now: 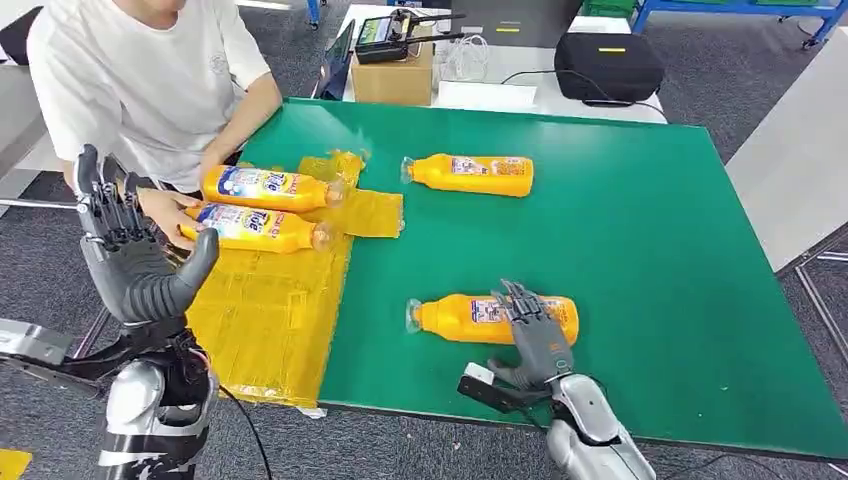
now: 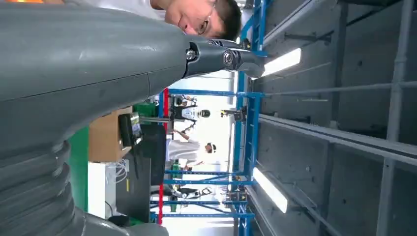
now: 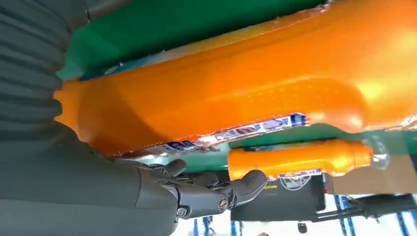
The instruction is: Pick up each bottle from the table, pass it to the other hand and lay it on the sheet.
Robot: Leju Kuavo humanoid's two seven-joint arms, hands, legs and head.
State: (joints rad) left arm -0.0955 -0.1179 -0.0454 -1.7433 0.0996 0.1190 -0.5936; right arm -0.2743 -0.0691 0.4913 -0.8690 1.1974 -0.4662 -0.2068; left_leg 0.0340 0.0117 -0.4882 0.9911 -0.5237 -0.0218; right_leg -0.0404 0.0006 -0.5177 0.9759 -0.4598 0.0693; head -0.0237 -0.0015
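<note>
Right hand (image 1: 535,340) fingers over near bottle (image 1: 470,318), grip unclear; left hand (image 1: 125,250) raised, empty, fingers spread.

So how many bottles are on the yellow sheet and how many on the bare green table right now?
Bottles on the yellow sheet: 2
Bottles on the green table: 2, the nearer under the right hand
Total: 4

Four orange bottles lie on their sides. The near bottle (image 1: 470,318) lies under the right hand's fingers (image 1: 527,305). The far bottle (image 1: 470,174) lies well beyond them. Two labelled bottles (image 1: 265,188) (image 1: 255,229) lie on the yellow sheet (image 1: 265,320).
</note>
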